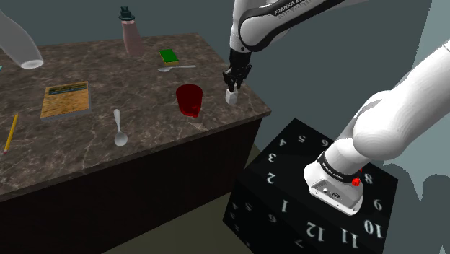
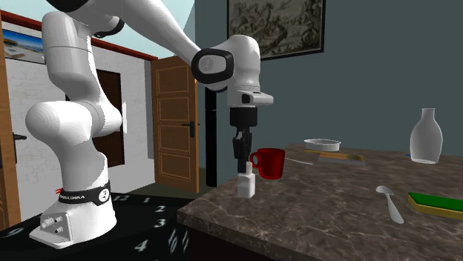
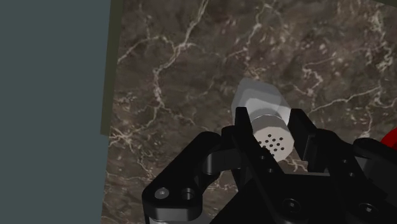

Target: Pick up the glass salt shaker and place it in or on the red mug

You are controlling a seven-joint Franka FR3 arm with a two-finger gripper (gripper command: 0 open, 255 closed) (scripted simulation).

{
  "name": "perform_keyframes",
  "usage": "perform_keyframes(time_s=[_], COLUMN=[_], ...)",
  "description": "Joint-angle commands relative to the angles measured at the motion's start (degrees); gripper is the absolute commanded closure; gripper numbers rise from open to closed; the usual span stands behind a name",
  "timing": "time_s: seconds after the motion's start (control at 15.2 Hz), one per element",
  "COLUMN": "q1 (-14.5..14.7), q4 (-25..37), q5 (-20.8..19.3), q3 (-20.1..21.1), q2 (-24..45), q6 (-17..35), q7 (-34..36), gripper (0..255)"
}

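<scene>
The salt shaker [image 1: 232, 97] [image 2: 245, 187] is a small pale jar with a perforated cap, standing near the dark marble table's corner [image 1: 254, 115]. My black gripper [image 1: 233, 86] [image 2: 242, 169] comes straight down onto it. In the wrist view the gripper [image 3: 270, 113] has a finger pressed against each side of the shaker's [image 3: 257, 95] cap, so it is shut on it. The red mug [image 1: 190, 99] [image 2: 268, 162] stands upright a short way off, toward the shoulder view's left; its rim [image 3: 389, 137] peeks in beside one finger.
A spoon [image 1: 119, 128], a yellow-brown book [image 1: 66, 99], a pencil [image 1: 11, 132], a green sponge [image 1: 169, 55], a second spoon [image 1: 177, 68] and a pinkish bottle [image 1: 131, 32] lie further in. The table edge drops off right beside the shaker. The numbered black stand [image 1: 310, 195] sits below.
</scene>
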Motion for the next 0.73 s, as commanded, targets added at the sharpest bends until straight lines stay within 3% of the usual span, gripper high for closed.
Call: perform_keyframes(time_s=[0.0, 0.66], q1=[0.00, 0.01], q4=[-0.01, 3.68], q5=[0.00, 0.10], q3=[0.00, -0.06], q2=[0.01, -3.61], q6=[0.00, -7.31], q7=[0.00, -0.07], gripper=[255, 255])
